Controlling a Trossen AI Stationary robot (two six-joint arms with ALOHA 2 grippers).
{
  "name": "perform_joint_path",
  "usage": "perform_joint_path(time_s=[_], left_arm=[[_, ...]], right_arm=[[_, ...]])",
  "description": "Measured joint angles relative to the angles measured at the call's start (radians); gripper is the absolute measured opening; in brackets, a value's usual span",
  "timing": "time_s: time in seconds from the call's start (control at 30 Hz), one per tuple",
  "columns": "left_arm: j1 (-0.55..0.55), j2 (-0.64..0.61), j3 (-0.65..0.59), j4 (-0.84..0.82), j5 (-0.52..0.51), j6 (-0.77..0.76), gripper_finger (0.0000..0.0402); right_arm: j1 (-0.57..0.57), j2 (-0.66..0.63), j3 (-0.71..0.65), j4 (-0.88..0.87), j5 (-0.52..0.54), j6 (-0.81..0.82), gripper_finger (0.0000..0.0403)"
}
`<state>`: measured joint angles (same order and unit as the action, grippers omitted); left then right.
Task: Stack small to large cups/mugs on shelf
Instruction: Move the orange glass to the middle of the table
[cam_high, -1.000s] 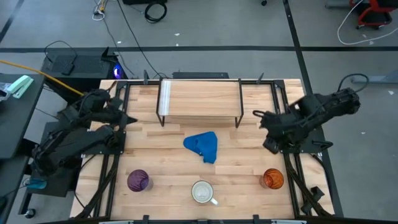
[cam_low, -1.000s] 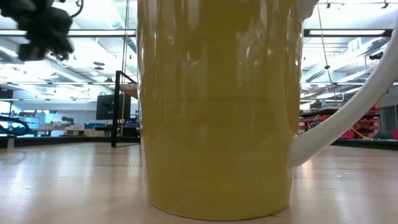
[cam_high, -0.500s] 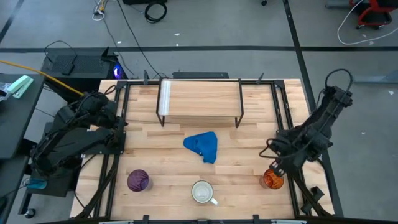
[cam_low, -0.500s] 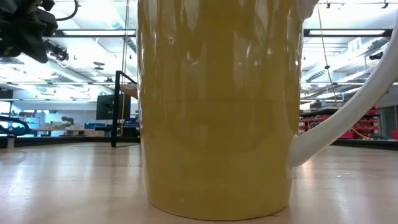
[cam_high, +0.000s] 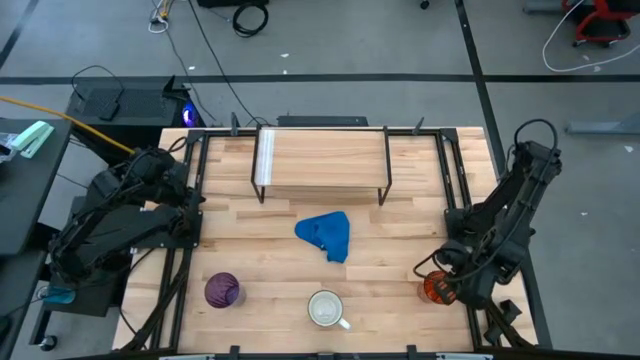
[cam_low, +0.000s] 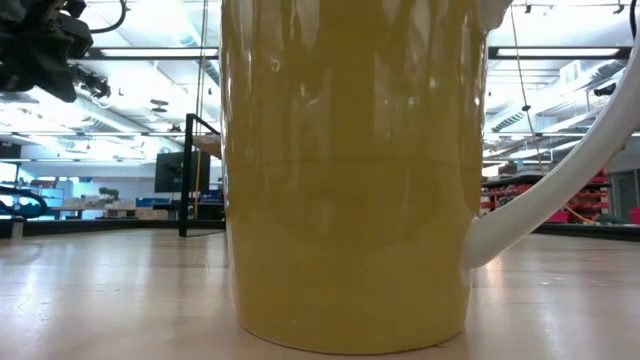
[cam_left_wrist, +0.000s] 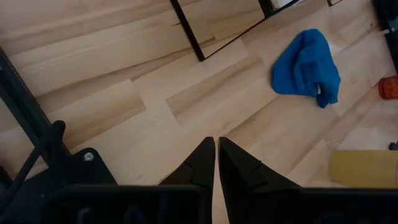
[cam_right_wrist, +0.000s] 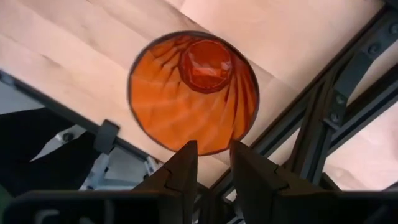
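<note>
The translucent orange cup (cam_high: 434, 291) stands upright on its base near the table's near right corner. My right gripper (cam_high: 447, 272) hangs just above it, pointing down. In the right wrist view the cup's mouth (cam_right_wrist: 194, 92) faces the camera, and the right gripper (cam_right_wrist: 214, 154) is narrowly open over its rim. The yellow mug (cam_high: 326, 309) stands at the near edge and fills the low view (cam_low: 350, 170). The purple tumbler (cam_high: 222, 290) stands near left. The wooden shelf (cam_high: 322, 160) stands on wire legs at the far side. My left gripper (cam_left_wrist: 216, 149) waits, shut, at the table's left edge.
A crumpled blue cloth (cam_high: 326, 235) lies mid-table in front of the shelf. Black frame rails (cam_high: 185, 270) run along the table's left and right sides, and one passes close beside the orange cup (cam_right_wrist: 336, 112). Bare wood lies between cloth and cups.
My right arm swung from beside the shelf toward the table's near edge and came down over the orange cup, its gripper tipping to point downward. My left gripper drew back a little toward the table's left edge. The cups, cloth and shelf stayed put.
</note>
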<state>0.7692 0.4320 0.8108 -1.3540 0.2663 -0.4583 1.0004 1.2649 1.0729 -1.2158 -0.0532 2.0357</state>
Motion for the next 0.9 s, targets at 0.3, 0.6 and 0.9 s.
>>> perform_joint_path(time_s=[0.3, 0.6, 0.9], left_arm=[[0.0, 0.0, 0.0, 0.0, -0.018, 0.008, 0.0036], [0.0, 0.0, 0.0, 0.0, -0.024, 0.025, 0.0037], [0.0, 0.0, 0.0, 0.0, -0.024, 0.027, 0.0039]], right_arm=[[0.0, 0.035, 0.0, -0.034, 0.0, 0.061, 0.0103], [0.0, 0.035, 0.0, -0.07, 0.0, 0.12, 0.0103], [0.002, 0.038, -0.022, -0.047, 0.0, 0.136, 0.0103]])
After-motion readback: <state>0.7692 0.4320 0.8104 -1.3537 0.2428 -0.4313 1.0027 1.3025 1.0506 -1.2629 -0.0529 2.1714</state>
